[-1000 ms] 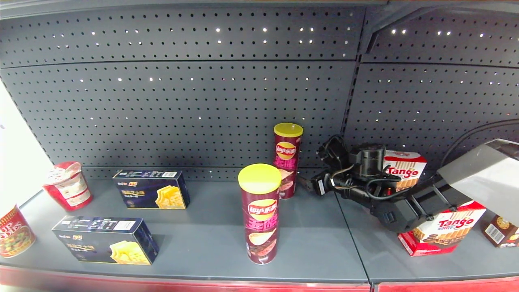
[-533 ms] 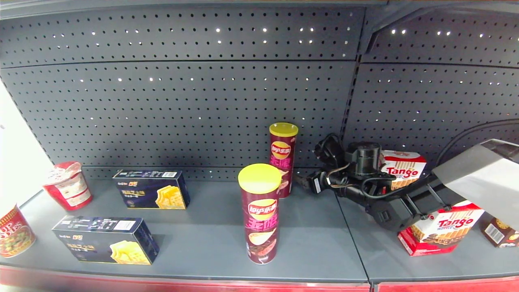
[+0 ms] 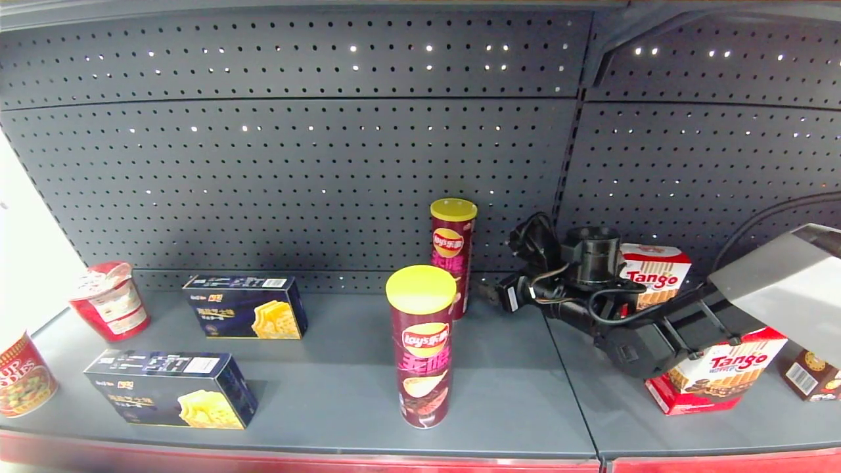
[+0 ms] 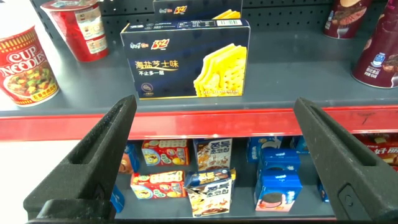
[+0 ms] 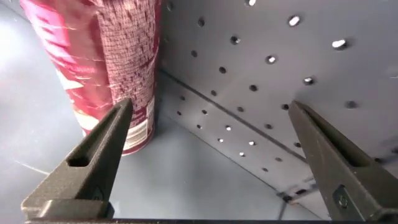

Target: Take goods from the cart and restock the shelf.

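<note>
At the far left of the grey metal shelf we see a printed paper noodle cup and a red foil-lidded cup. Next come two dark blue cardboard cracker boxes, the front box and the back box.

Our left claw hangs out beyond the shelf's red lip. Its fingers are spread wide with nothing between them, and it faces the front box.

In the middle stand two tall maroon chip cans with yellow lids. The front can is near the lip. The rear can is upright, close against the perforated grey back panel.

Our right claw is also spread and holds nothing. The rear can stands just to its left with its long axis vertical, off to the side of one finger rather than inside the gap. We cannot tell whether that finger touches it.

We judge this can placed. The right arm is the nearer one, and drawing it back to the right should avoid tipping the can.

Behind that arm lie red-and-white wafer boxes.
</note>
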